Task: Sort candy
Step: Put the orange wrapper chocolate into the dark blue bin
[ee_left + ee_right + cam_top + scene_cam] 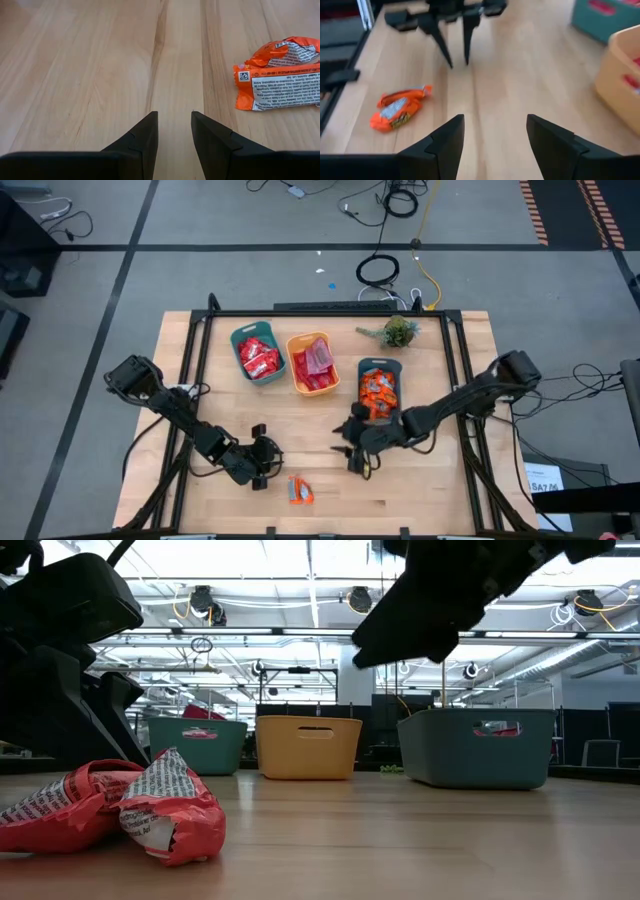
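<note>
Two orange wrapped candies (300,490) lie side by side on the wooden table (440,480) near its front edge; they also show in the left wrist view (280,75), the right wrist view (400,107) and the low view (120,805). My left gripper (174,114) stands just left of them (264,468), open by a narrow gap, over bare wood. My right gripper (495,117) hangs above the table's middle (355,452), open and holding nothing, and faces the left gripper (457,60) and the candies.
Three bins stand in a row at the back. A teal one (257,355) holds red candies, an orange one (312,363) red and pink ones, and a dark teal one (380,388) orange ones. A small green plant (398,332) sits at the back right.
</note>
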`<action>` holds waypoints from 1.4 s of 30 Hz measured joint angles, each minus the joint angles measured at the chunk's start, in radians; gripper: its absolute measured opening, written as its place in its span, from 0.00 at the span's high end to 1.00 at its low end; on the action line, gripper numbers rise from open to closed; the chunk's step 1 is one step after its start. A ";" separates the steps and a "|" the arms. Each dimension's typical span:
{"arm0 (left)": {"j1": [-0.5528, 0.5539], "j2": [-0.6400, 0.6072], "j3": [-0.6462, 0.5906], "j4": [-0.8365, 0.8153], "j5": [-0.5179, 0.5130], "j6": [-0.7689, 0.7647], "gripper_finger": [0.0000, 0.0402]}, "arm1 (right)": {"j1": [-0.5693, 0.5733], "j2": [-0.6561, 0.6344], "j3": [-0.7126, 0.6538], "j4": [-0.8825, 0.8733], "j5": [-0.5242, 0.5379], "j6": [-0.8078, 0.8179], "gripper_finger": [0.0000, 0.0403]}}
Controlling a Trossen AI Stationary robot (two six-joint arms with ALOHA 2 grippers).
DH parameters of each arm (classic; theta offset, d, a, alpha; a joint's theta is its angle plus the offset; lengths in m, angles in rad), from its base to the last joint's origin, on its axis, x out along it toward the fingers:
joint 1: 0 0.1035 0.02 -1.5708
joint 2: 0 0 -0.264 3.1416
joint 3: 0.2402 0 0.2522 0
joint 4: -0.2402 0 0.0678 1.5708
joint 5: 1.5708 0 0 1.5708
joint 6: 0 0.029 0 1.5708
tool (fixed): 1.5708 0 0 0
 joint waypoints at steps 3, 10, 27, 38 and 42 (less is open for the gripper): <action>0.000 0.000 0.000 0.000 0.000 0.000 0.68 | 0.016 0.074 0.044 -0.003 0.001 0.000 0.49; 0.000 0.000 0.000 0.002 -0.001 0.000 0.68 | 0.042 0.242 0.225 -0.019 0.000 0.001 0.49; 0.000 0.000 0.000 0.007 -0.004 0.000 0.68 | 0.100 0.572 0.671 -0.282 -0.099 0.173 0.49; 0.000 0.000 0.000 0.018 -0.004 -0.001 0.68 | 0.093 0.665 0.683 -0.293 -0.095 0.232 0.51; 0.000 0.000 0.000 0.017 -0.004 -0.001 0.68 | 0.092 0.673 0.685 -0.300 -0.084 0.218 0.64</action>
